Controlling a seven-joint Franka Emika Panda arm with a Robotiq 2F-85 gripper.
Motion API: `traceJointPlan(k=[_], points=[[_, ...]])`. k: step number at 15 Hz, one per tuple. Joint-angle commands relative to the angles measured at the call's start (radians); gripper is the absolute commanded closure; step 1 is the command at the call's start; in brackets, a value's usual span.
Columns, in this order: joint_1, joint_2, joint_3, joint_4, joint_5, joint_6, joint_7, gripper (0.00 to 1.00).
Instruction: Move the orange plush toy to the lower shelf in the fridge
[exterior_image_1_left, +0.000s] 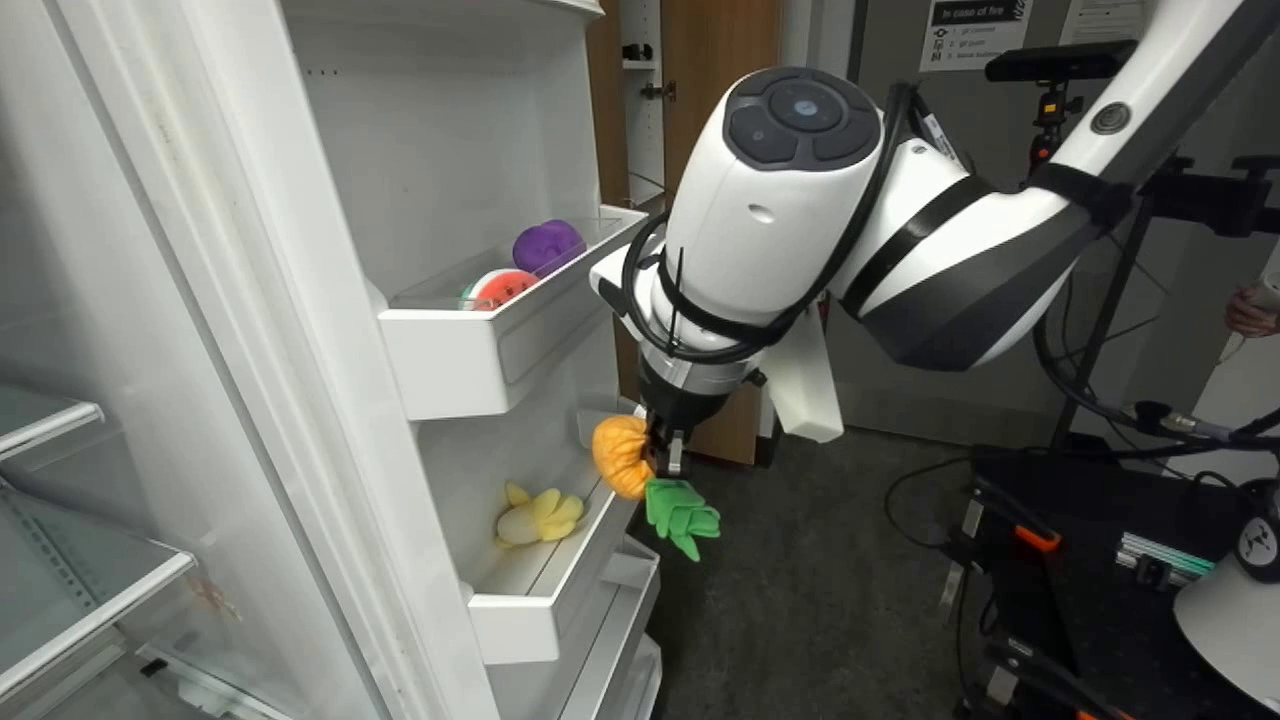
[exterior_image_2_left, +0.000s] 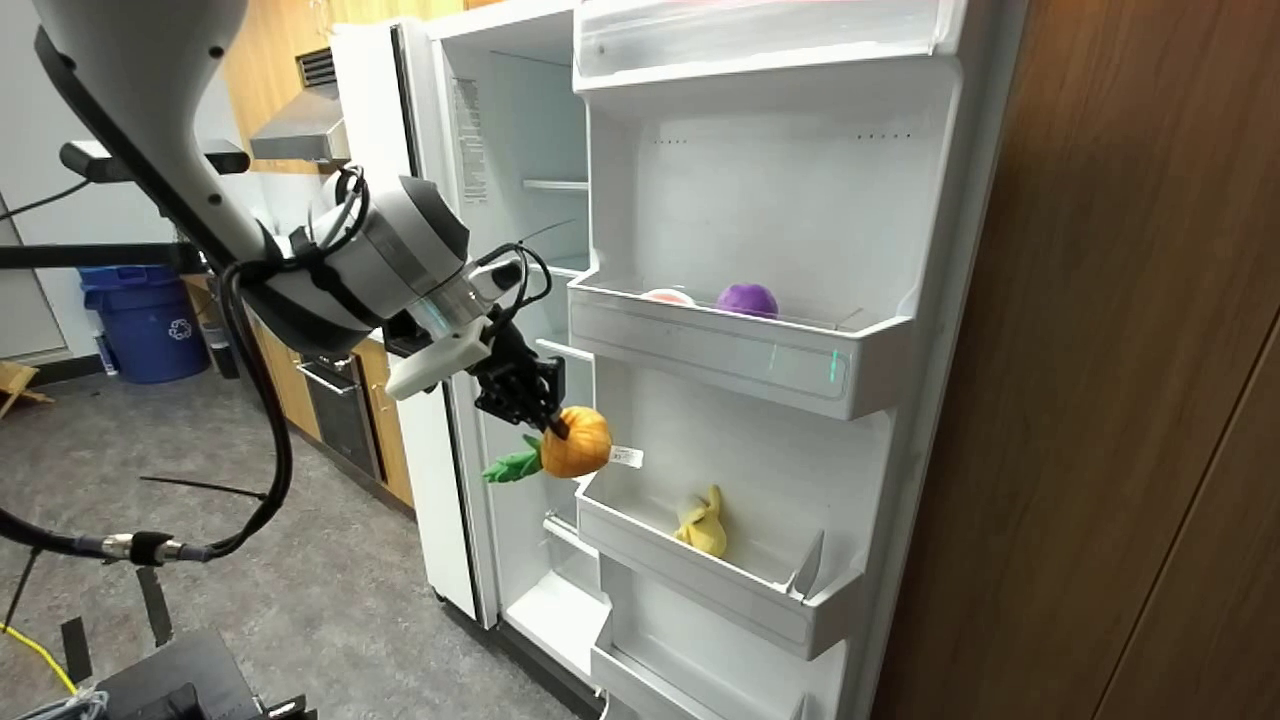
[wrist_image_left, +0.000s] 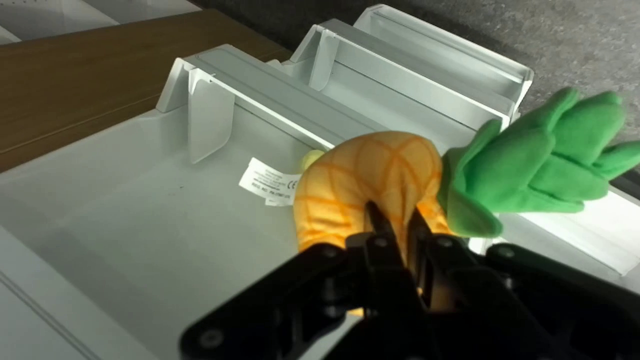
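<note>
White and wide open, the fridge (exterior_image_2_left: 770, 190) bears what we take for the lower shelf (exterior_image_2_left: 690, 572). We judge this the carrying step: our gripper (wrist_image_left: 394, 215), jaws nearly together, pinches the orange plush toy (exterior_image_2_left: 578, 445) in mid-air near that shelf; next we should bring it fully over, lower it and let go.

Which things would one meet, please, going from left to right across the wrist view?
Pale plastic divider → white printed tag → round body of the orange plush toy → its green leaves. Things that overlap this order are left out.
</note>
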Motion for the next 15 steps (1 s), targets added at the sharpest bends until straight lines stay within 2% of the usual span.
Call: traceJointPlan(k=[1, 8, 9, 10, 15], points=[[-0.003, 0.006, -0.005, 0.005, 0.000, 0.000, 0.000, 0.89], [-0.005, 0.013, -0.007, 0.011, 0.000, 0.000, 0.000, 0.89], [-0.005, 0.013, -0.007, 0.012, 0.000, 0.000, 0.000, 0.97], [-0.003, 0.025, -0.010, 0.022, -0.029, 0.005, 0.032, 0.97], [0.039, 0.151, 0.007, 0.151, -0.086, -0.020, 0.142, 0.97]])
